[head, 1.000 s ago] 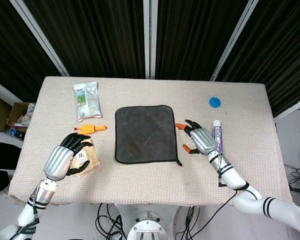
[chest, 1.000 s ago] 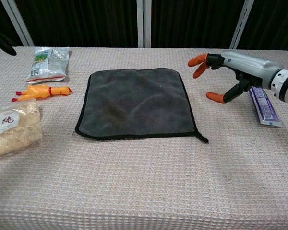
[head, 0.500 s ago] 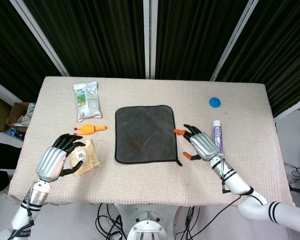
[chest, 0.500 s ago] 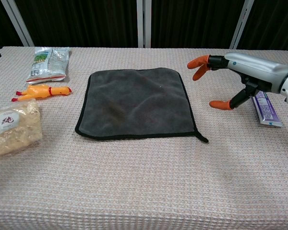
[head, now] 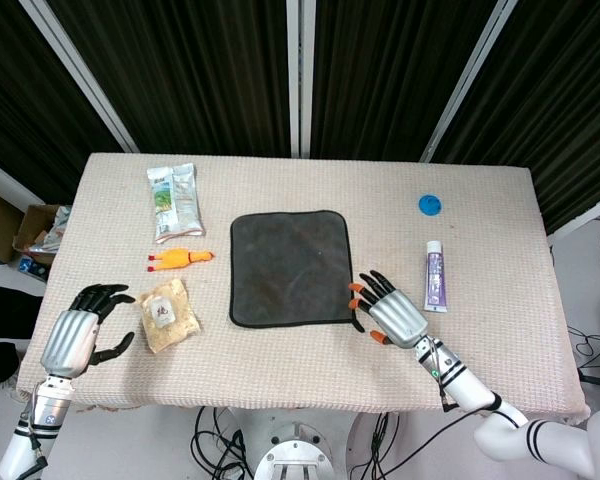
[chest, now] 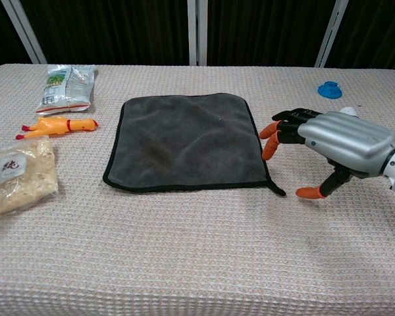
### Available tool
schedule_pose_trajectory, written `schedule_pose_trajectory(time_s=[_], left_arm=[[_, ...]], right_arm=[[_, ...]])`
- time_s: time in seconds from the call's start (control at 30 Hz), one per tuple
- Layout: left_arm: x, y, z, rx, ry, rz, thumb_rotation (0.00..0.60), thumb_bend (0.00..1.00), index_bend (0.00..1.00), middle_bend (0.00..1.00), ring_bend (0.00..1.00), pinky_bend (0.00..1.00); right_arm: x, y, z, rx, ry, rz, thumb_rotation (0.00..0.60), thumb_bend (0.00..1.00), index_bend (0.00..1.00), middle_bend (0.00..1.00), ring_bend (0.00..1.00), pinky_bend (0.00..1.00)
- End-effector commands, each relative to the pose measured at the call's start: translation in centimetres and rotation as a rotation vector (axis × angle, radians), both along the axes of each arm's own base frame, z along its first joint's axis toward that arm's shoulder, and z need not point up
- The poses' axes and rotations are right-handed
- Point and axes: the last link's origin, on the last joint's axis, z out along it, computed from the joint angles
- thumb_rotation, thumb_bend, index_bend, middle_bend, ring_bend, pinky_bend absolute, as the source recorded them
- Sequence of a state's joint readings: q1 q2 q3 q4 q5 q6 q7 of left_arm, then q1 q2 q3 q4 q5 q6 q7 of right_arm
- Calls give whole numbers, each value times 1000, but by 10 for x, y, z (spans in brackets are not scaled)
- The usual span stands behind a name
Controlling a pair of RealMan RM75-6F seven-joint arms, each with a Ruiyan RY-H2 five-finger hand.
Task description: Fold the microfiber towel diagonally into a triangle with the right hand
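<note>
— Where's the towel sitting right now?

— I see the towel (head: pixel 289 269) spread flat near the middle of the table (head: pixel 310 375), dark grey with a black edge, no fold in it yet. Its small loop tab pokes out at the corner nearest me, at about 4 o'clock from the towel's centre.

— And your right hand?

— My right hand (chest: pixel 334 146) is just beside that corner, at about 4 o'clock from the towel, palm down. The fingers are spread apart and it holds nothing. The orange fingertips (chest: pixel 270 141) point at the towel's right edge, very close to it; I can't tell whether they touch. The thumb tip is down by the table just right of the loop tab.

— Left hand?

— My left hand (head: pixel 78 334) is out at the table's near left edge, at 8 o'clock from the towel, well apart from it. Fingers loosely curled but apart, empty.

— Anything else on the table?

— A rice bag (head: pixel 168 314) just right of my left hand, a rubber chicken (head: pixel 182 259) at 9 o'clock from the towel, a snack packet (head: pixel 174 201) at 10 o'clock, a purple tube (head: pixel 434 277) at 3 o'clock, and a blue cap (head: pixel 430 204) at 2 o'clock.
</note>
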State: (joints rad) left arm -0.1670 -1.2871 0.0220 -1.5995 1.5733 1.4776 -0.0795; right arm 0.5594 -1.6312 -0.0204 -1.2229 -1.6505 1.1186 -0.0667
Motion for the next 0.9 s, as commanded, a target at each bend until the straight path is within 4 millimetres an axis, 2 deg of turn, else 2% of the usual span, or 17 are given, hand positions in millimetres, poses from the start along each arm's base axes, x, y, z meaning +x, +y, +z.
schedule_pose_trajectory(time_s=[0.03,0.27,0.47,0.77,0.9], left_arm=[[-2,-1,0,2,-2,4,600,282,310,211,183,160],[-5,-1,1,8,-6,12,600,283,310,211,183,159],[-7,-2,2,14,-9,13,600,282,310,211,183,160],[-9,-4,4,18,-15,18,600,282,310,210,183,159],[-12,-4,6,20,-11,24,600,282,309,210,183,160]], right_arm=[[3,-3,-18,-21,5,24,600,147,358,143,0,33],[13,-12,-31,-12,-8,37,600,190,385,157,0,30],[18,-15,-34,-11,-19,49,600,270,446,170,0,30],[23,-23,-36,-50,-44,64,600,465,662,243,16,30],[16,-13,-19,-60,-56,82,600,494,732,262,22,30]])
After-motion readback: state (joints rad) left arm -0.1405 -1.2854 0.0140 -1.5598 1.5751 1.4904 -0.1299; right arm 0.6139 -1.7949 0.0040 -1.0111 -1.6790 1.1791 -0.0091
